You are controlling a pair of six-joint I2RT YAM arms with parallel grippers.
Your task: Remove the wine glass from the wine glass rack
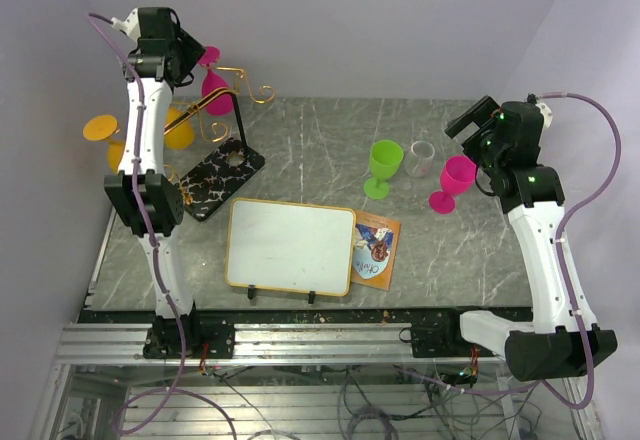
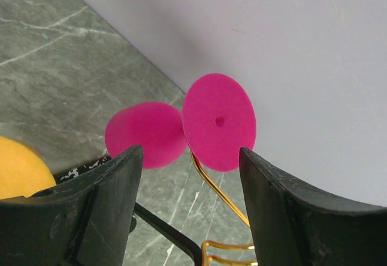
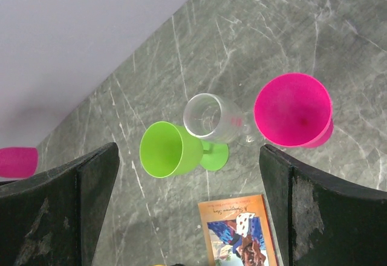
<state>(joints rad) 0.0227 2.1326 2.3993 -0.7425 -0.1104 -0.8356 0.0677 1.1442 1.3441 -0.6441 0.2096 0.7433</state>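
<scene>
Far left: orange plastic glassware [image 1: 100,128] hangs off the rack's left side, partly behind the left arm, count unclear.
Left gripper [image 2: 188,154]: up high at the rack's top, fingers [image 2: 109,205] apart. Nothing is clamped, and there is no visible contact with the glass.
Pink plastic wine glass [image 2: 219,121]: on the rack, hung from a gold wire arm that runs under its round foot. In the left wrist view the foot faces the camera, the bowl sits behind it to the left, and the glass lies just ahead of the gap between the fingers.
Wine glass rack [image 1: 222,175]: black white-veined slab base on the grey marble-look counter [image 1: 300,140], back-left, with gold curled arms above it.
Centre front: white rectangular board with a wood-colour frame [image 1: 290,247]. An orange picture card [image 1: 377,247] lies just beside its right edge.
Right of centre: lime green plastic goblet [image 1: 384,165], clear glass [image 1: 422,158] and a second pink goblet [image 1: 455,182] stand upright in a close row.
Right gripper [image 3: 187,151]: above that row, fingers fully apart, holding nothing.
</scene>
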